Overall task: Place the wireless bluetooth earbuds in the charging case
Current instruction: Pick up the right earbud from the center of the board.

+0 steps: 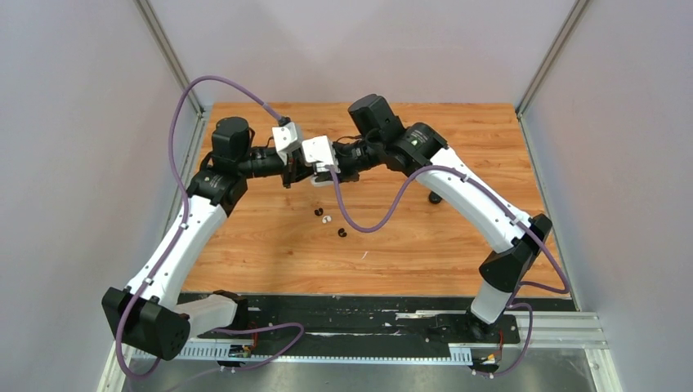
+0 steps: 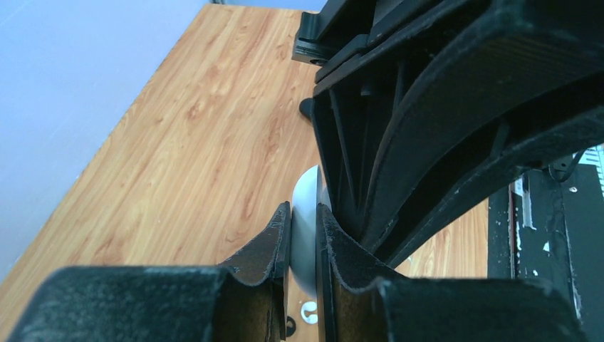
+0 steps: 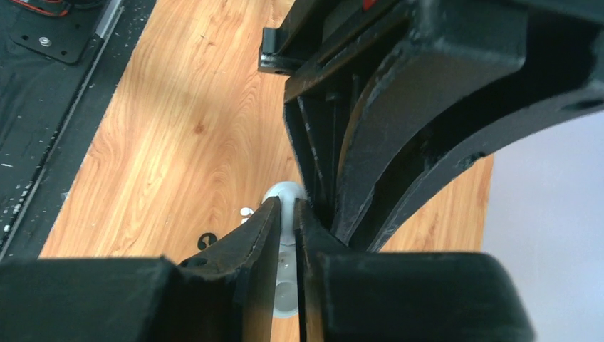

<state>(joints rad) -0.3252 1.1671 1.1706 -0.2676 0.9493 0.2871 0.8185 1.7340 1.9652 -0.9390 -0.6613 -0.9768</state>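
Observation:
A white pill-shaped charging case (image 1: 322,181) hangs above the table between both grippers. My left gripper (image 1: 305,173) is shut on one rounded half of it (image 2: 305,242). My right gripper (image 1: 332,175) is shut on the other half (image 3: 286,246), where round wells show between the fingers. On the table below lie a black earbud (image 1: 317,212), a white earbud (image 1: 326,219) and another black earbud (image 1: 342,233). The left wrist view shows a white earbud (image 2: 309,312) and a black one (image 2: 290,326). The right wrist view shows a white one (image 3: 246,211) and a black one (image 3: 207,241).
A dark object, probably a black case (image 1: 435,198), stands on the wooden table (image 1: 270,245) under the right arm's forearm. Grey walls close in the table on the left, back and right. A black rail with cables (image 1: 368,327) runs along the near edge.

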